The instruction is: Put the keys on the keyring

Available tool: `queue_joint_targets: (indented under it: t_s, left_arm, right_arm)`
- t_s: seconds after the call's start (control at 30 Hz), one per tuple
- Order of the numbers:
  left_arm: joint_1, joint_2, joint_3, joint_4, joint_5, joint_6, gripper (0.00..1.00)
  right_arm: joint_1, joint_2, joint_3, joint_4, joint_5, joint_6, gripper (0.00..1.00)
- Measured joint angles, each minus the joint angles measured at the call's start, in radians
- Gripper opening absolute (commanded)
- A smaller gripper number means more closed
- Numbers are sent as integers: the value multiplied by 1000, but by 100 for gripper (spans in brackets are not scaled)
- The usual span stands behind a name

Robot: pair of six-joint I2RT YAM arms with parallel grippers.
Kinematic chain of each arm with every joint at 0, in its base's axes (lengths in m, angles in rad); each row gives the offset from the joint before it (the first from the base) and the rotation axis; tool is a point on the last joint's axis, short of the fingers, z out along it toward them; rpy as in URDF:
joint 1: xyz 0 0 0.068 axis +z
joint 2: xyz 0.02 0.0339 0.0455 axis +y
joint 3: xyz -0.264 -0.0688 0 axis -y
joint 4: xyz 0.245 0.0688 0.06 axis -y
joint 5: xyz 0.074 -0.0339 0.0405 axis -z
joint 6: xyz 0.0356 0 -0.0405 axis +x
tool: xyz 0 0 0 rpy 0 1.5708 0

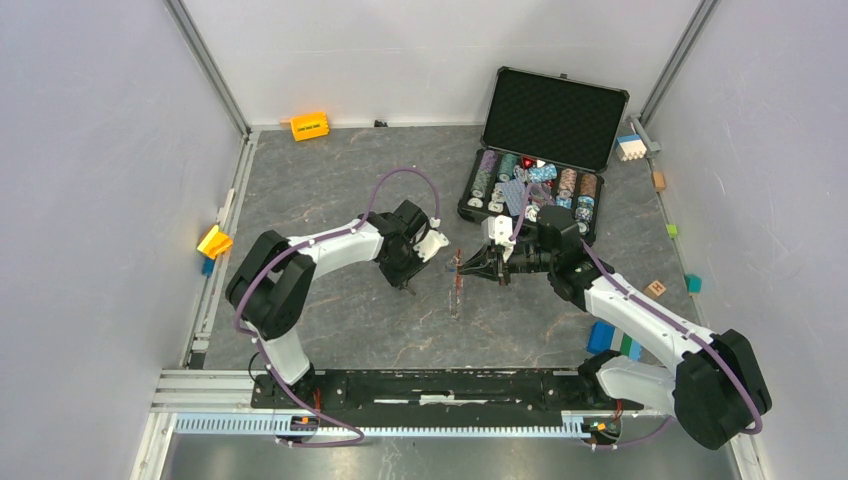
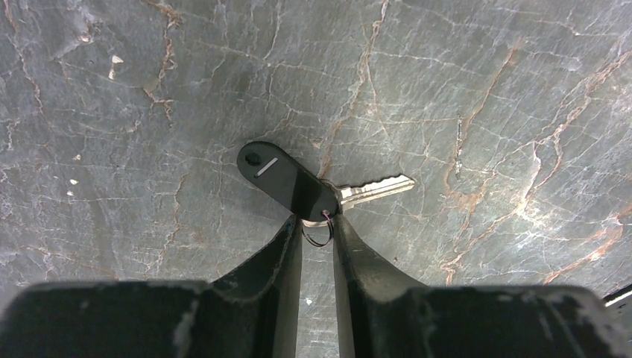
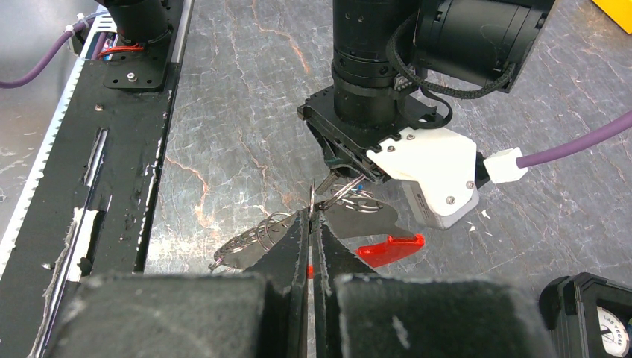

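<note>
Silver key (image 2: 376, 186) with black oval tag (image 2: 287, 183), pinched by its small ring in the left hand (image 2: 315, 222) over the grey veined surface (image 2: 484, 89). Keyring (image 3: 257, 233): thin wire gripped by the right hand (image 3: 311, 218), fingers pressed together; red fob (image 3: 389, 250) beside the left hand.

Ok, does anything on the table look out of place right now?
Mainly the open chip case: a few chips lie jumbled over its tidy rows. A yellow block and an orange block sit loose against the walls. Nothing looks spilled or broken.
</note>
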Motion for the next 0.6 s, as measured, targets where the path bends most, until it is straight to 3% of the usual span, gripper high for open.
queue_joint_targets:
  t_s: [0.6]
  left_arm:
    - [0,-15,-6,0,-2,8,26]
  right_arm:
    - [-1,0,0,0,0,0,0]
